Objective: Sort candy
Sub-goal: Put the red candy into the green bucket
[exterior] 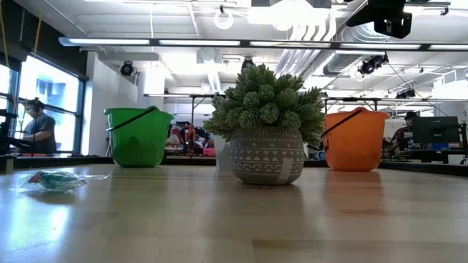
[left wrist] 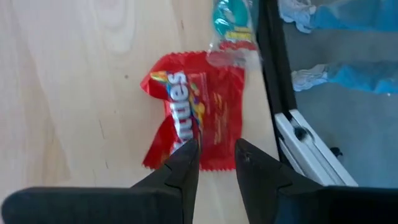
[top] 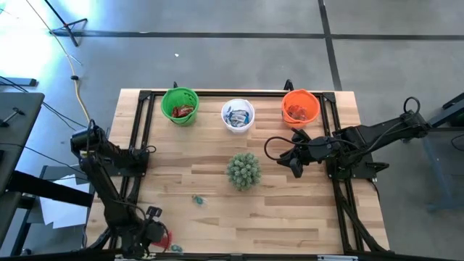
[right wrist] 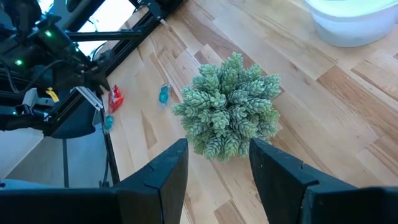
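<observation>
My left gripper [left wrist: 216,158] hangs at the table's near left corner with its fingers a narrow gap apart, tips just over the near edge of a red candy [left wrist: 198,109] lying flat on the wood, gripping nothing, while my right gripper [right wrist: 217,165] waits open beside the plant [right wrist: 229,106].

The left arm reaches down along the left side of the table to its near edge, wrist bent so the left gripper [left wrist: 216,160] points at the tabletop. Its two dark fingers [left wrist: 181,167] stand a narrow gap apart, tips just over the surface. The right arm stretches in from the right side, its elbow folded, with the right gripper [right wrist: 217,167] held above the table's middle, fingers spread apart and holding nothing.
</observation>
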